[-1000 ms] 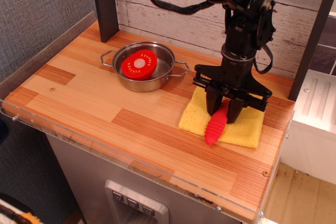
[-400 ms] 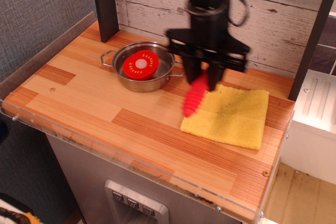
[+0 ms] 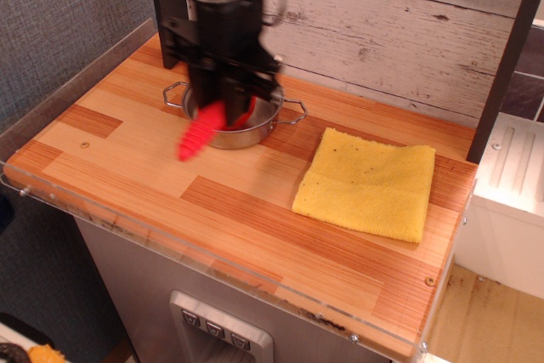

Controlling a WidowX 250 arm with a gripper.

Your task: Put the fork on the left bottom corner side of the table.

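Note:
My gripper (image 3: 217,110) is shut on the fork (image 3: 198,135), whose ribbed red handle hangs down and to the left from the fingers; its metal head is hidden behind them. The fork is held in the air above the wooden table (image 3: 127,159), in front of the steel pan (image 3: 255,129) at the back left. The image is motion-blurred around the arm. The table's near left corner lies down and left of the fork.
The steel pan holds a red tomato slice (image 3: 247,110), mostly hidden behind the gripper. A yellow cloth (image 3: 367,183) lies flat at the right. A dark post (image 3: 169,6) stands at the back left. A clear acrylic rim (image 3: 212,271) runs along the front edge.
The gripper lifted the fork off the yellow cloth and carried it left across the table, from over the cloth to in front of the pan.

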